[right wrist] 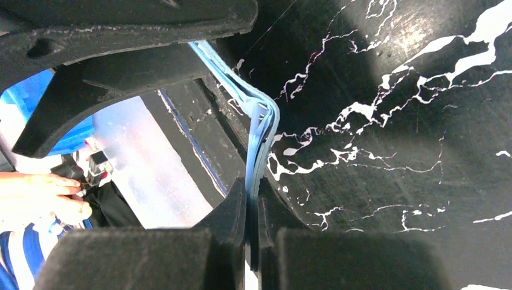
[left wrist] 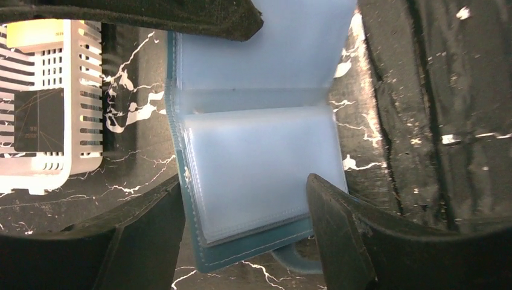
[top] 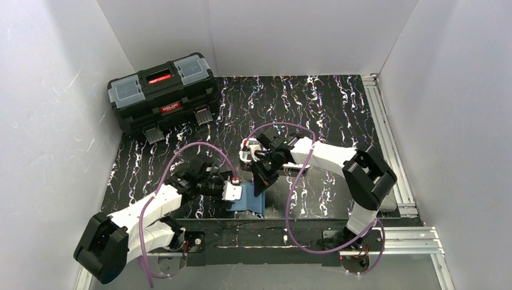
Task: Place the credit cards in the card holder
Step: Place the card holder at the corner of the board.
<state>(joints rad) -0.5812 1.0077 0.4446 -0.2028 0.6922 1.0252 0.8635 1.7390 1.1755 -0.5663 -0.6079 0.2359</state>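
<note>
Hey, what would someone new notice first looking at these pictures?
First, the open teal card holder, front centre. The right gripper pinches its raised leaf, while the left gripper stands open over the clear sleeves. A black toolbox sits in the far left corner.

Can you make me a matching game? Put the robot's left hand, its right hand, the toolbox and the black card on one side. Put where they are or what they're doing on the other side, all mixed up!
Things:
1. left hand
2. right hand
3. toolbox
4. black card

Places or states:
A. at the back left of the table
B. shut, pinching a flap of the card holder
C. lying in the white basket
D. open, at the open card holder

Right pairs: 1-D, 2-B, 3-A, 4-C.
</note>
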